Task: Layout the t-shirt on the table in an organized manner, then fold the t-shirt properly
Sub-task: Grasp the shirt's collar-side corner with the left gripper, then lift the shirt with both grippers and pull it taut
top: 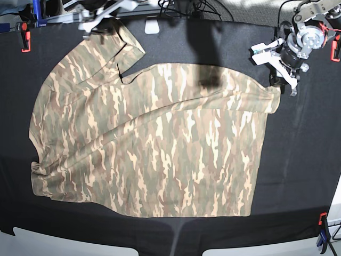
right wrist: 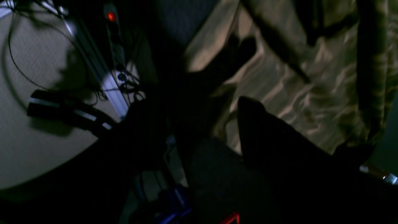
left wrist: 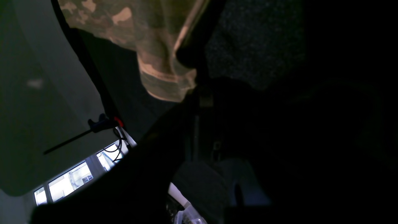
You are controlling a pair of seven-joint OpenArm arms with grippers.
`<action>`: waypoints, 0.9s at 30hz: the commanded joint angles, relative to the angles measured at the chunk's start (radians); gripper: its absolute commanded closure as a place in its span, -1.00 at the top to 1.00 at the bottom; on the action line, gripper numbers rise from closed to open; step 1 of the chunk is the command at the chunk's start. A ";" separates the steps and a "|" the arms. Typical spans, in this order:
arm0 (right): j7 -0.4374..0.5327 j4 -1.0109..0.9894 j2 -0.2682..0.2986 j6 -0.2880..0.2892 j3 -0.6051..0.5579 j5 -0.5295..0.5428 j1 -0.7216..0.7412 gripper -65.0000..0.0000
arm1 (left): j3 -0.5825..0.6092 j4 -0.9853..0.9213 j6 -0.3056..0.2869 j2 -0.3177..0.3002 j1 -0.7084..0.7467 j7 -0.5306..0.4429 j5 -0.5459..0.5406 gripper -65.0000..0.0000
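Note:
The camouflage t-shirt [top: 160,149] lies spread over the black table [top: 309,160], rumpled along its left side, with one sleeve [top: 114,45] folded up at the far left. My left gripper [top: 277,82] is at the far right, shut on the shirt's far right corner, which is drawn up toward it. The left wrist view shows that bunched corner of the t-shirt [left wrist: 161,71] beside the dark left gripper [left wrist: 186,67]. My right gripper [top: 101,24] hovers over the folded sleeve, jaws wide apart. In the right wrist view the t-shirt [right wrist: 295,87] shows between the right gripper's [right wrist: 236,93] dark fingers.
A red clamp [top: 24,40] grips the table's far left edge, and a red-tipped dark one [top: 322,240] sits at the near right corner. A second clamp [left wrist: 102,123] shows on the table edge in the left wrist view. Cables and a power strip [right wrist: 110,15] lie beyond the table.

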 commanded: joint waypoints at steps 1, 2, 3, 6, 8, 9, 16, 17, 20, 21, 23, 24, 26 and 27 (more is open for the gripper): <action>0.005 0.014 0.008 -0.001 0.000 0.003 -0.010 0.08 | -0.004 0.011 0.020 -0.017 -0.008 -0.001 0.014 -1.00; 0.005 0.014 0.008 0.003 0.001 -0.001 -0.011 0.08 | -0.004 0.011 0.020 -0.017 -0.008 -0.001 0.014 -1.00; 0.002 0.013 0.008 0.003 0.001 -0.001 -0.011 0.08 | -0.004 0.011 0.020 -0.017 -0.008 -0.001 0.014 -1.00; 0.004 -0.001 0.007 0.003 0.001 -0.001 -0.011 0.08 | -0.004 0.011 0.020 -0.017 -0.008 -0.001 0.014 -1.00; 0.007 -0.027 0.007 0.003 0.001 -0.003 -0.011 0.08 | -0.004 0.011 0.020 -0.017 -0.008 -0.001 0.014 -1.00; 0.005 -0.043 0.007 -0.001 0.001 -0.010 -0.011 0.07 | -0.004 0.011 0.020 -0.017 -0.008 -0.001 0.014 -1.00; -0.052 -0.064 0.007 -0.134 -0.055 -0.074 -0.011 -1.00 | -0.004 0.011 0.020 -0.017 -0.008 -0.001 0.014 -1.00; -0.083 -0.064 0.008 -0.189 -0.078 -0.077 -0.011 -1.00 | -0.004 0.011 0.020 -0.017 -0.008 0.000 0.014 -1.00; -0.152 -0.064 0.008 -0.326 -0.154 -0.135 -0.011 -1.00 | -0.004 0.011 0.020 -0.017 -0.008 0.000 0.014 -1.00; -0.160 -0.064 0.008 -0.357 -0.181 -0.167 -0.011 -1.00 | -0.004 0.011 0.020 -0.017 -0.008 0.000 0.014 -1.00; -0.176 -0.064 0.008 -0.402 -0.232 -0.238 -0.011 -1.00 | -0.004 0.011 0.020 -0.017 -0.008 0.000 0.014 -1.00; -0.179 -0.064 0.008 -0.419 -0.256 -0.265 -0.011 -1.00 | -0.004 0.011 0.020 -0.017 -0.008 0.000 0.014 -1.00; -0.196 -0.064 0.008 -0.444 -0.301 -0.300 -0.011 -1.00 | -0.004 0.011 0.020 -0.017 -0.008 0.000 0.014 -1.00; -0.213 -0.064 0.008 -0.457 -0.320 -0.317 -0.011 -1.00 | -0.004 0.011 0.020 -0.017 -0.008 0.000 0.014 -1.00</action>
